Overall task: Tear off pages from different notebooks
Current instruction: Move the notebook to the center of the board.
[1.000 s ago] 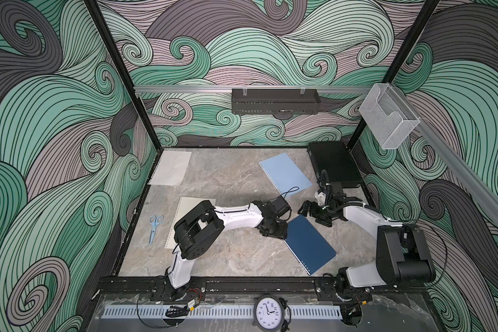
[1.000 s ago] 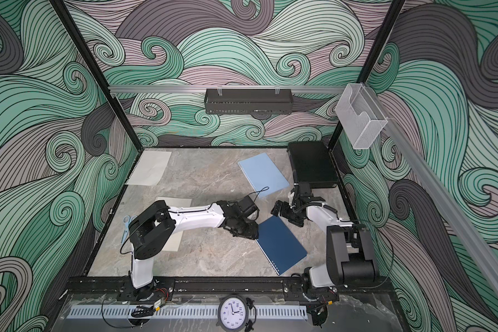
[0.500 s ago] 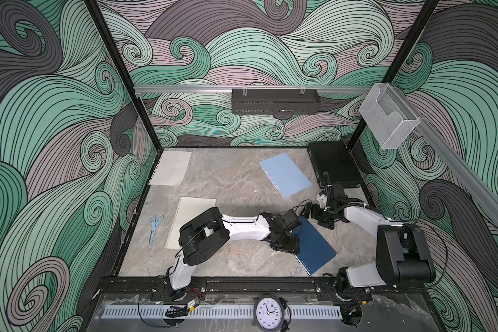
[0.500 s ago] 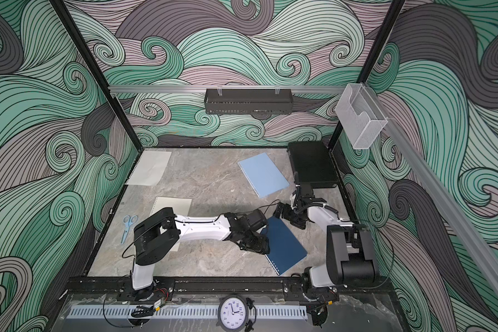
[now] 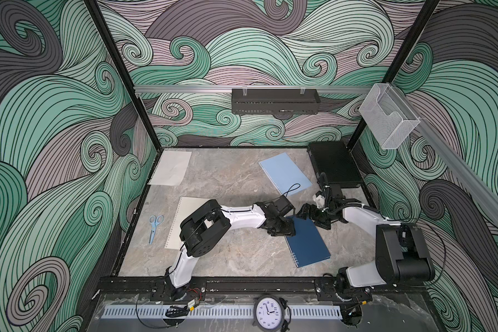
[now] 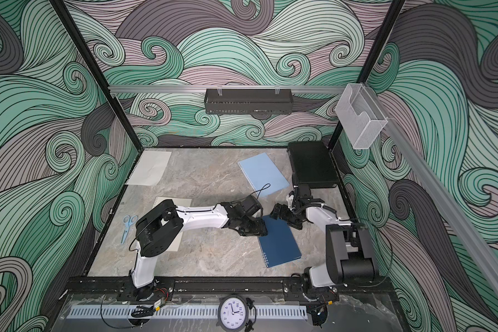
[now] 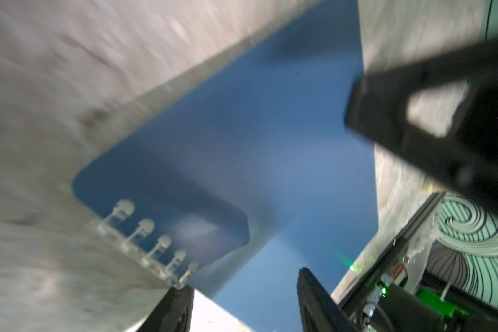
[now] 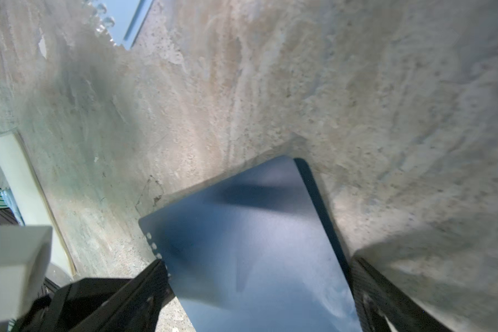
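Marble table (image 5: 227, 184): black case (image 5: 335, 166) in the far right corner. Light blue notebook (image 5: 283, 172) lies beside it. Navy notebook (image 5: 309, 244) lies flat toward the front right. Loose page (image 5: 171, 168) lies in the far left corner. Left gripper (image 5: 284, 229) is half spread over the navy notebook's far spiral corner. Right gripper (image 5: 304, 213) is spread wide and empty at its far edge.

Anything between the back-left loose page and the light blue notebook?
Nothing: bare table between loose page and light blue notebook, in both top views.
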